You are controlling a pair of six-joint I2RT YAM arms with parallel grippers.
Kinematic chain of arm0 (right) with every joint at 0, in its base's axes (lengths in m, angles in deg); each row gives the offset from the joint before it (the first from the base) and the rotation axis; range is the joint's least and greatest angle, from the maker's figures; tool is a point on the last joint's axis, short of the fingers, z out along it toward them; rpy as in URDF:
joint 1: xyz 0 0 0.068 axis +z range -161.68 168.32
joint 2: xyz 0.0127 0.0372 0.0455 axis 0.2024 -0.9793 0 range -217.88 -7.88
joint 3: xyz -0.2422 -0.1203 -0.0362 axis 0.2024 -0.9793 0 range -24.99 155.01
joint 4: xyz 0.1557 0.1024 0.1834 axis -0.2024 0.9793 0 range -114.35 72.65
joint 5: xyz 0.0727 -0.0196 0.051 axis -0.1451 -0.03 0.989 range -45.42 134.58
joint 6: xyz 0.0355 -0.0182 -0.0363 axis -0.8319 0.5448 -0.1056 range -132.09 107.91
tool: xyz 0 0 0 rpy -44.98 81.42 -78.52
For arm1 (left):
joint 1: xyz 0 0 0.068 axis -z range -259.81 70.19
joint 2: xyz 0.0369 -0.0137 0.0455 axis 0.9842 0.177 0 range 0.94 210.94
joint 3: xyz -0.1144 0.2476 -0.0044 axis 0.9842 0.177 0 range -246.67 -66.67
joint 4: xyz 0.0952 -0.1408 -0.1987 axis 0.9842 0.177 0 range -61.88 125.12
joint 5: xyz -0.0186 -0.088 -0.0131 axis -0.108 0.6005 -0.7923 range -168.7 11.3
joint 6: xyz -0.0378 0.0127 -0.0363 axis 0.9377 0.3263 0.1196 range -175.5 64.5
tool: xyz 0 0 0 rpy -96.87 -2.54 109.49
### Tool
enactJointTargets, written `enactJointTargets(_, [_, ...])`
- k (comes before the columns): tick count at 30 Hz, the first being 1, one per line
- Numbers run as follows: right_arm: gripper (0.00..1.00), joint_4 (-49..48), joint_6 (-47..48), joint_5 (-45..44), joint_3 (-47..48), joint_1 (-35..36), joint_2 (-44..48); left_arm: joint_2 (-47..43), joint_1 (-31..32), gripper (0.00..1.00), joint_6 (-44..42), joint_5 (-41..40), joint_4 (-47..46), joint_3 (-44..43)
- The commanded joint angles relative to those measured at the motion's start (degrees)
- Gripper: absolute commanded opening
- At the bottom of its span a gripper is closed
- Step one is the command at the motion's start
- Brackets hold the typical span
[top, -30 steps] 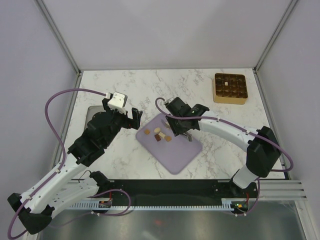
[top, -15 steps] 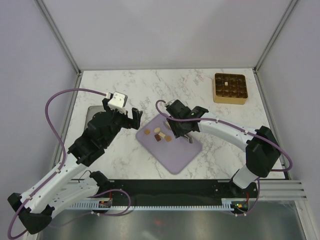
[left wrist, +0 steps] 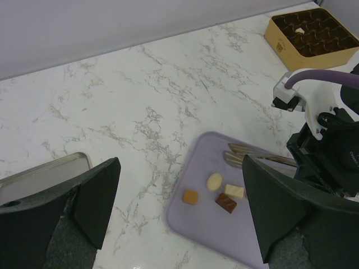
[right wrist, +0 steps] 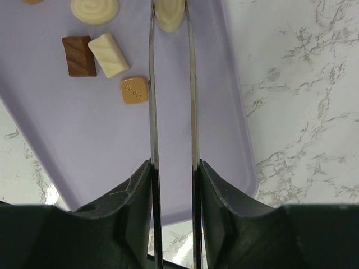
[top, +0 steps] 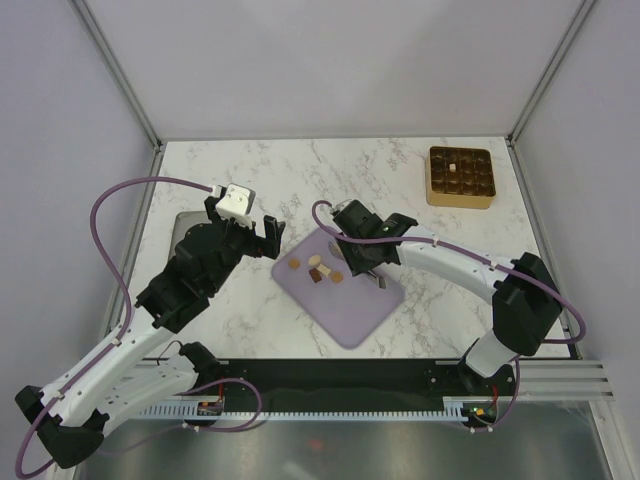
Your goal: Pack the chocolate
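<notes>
Small chocolate pieces (top: 318, 268): cream ovals, cream bar, dark brown bar, tan squares, clustered on lilac mat (top: 350, 310), frame centre. Right hand (right wrist: 173, 174) clamped on tweezers (right wrist: 152, 84), tips either side of cream oval. Left hand (left wrist: 179, 185) wide open, empty.

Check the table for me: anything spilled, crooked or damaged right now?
Nothing spilled or damaged. Only the lilac mat lies skewed to the edges of the table; the loose chocolates all sit on it. The tongs in the right pincer straddle a cream oval piece, which looks intended.
</notes>
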Motion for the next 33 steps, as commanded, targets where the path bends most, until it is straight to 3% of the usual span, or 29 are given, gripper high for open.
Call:
enactJointTargets(1, [0.40,-0.70,-0.26,-0.04,2.13,0.22,3.13,-0.17,0.14,0.97,-1.86,-1.59,-1.76,0.08])
enactJointTargets(12, [0.37,3.35,1.58,-1.97,8.55,-4.43,3.48,-0.44,0.14,0.97,-1.86,-1.67,-1.67,0.25])
enactJointTargets(17, [0.36,4.05,2.99,-2.94,12.86,-14.62,3.83,-0.35,0.14,0.97,-1.86,-1.59,-1.67,0.17])
enactJointTargets(24, [0.36,4.93,3.34,-10.67,19.01,-26.22,-0.99,-0.44,0.14,0.97,-1.86,-1.59,-1.67,0.08])
enactJointTargets(33, [0.36,4.58,0.97,-9.98,27.45,-38.36,-9.69,-0.26,0.14,0.97,-1.86,-1.41,-1.67,0.08])
